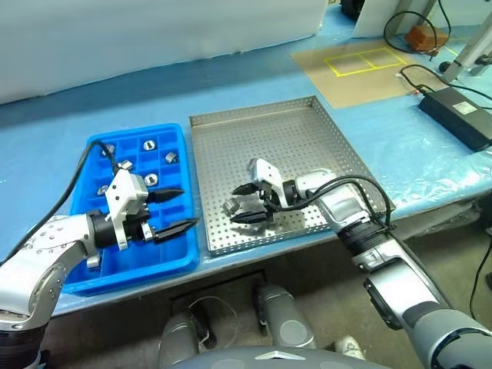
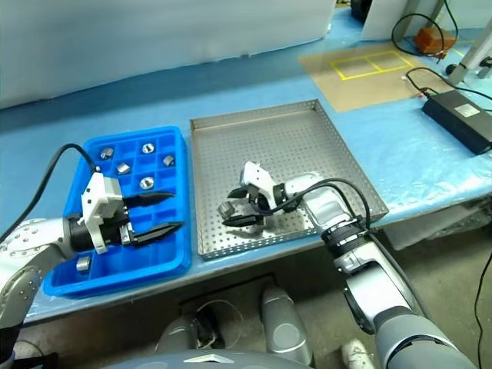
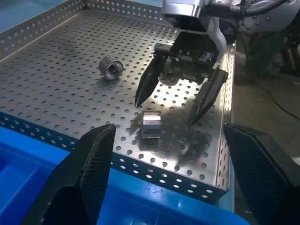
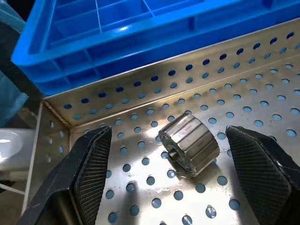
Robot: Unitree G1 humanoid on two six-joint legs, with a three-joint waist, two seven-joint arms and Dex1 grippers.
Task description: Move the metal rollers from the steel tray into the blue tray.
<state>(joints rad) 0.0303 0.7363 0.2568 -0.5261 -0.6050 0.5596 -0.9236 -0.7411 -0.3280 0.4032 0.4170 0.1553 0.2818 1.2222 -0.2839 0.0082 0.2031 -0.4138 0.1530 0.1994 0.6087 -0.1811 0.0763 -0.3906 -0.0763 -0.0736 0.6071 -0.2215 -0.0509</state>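
Note:
The steel tray (image 1: pixel 269 138) lies in the middle of the blue-covered table, and the blue tray (image 1: pixel 173 250) sits against its left side. One of the metal rollers (image 4: pixel 190 143) lies on its side near the steel tray's front left corner. My right gripper (image 1: pixel 234 206) is open with a finger on either side of this roller, not touching it. A second roller (image 3: pixel 111 67) rests further in on the perforated floor. Several rollers (image 1: pixel 150 143) sit in the blue tray's compartments. Above the blue tray's right half my left gripper (image 1: pixel 189 207) is open and holds nothing.
A black power box (image 1: pixel 457 115) with cables lies at the back right. A tan mat (image 1: pixel 361 65) with yellow tape squares is behind the steel tray. The table's front edge runs just below both trays.

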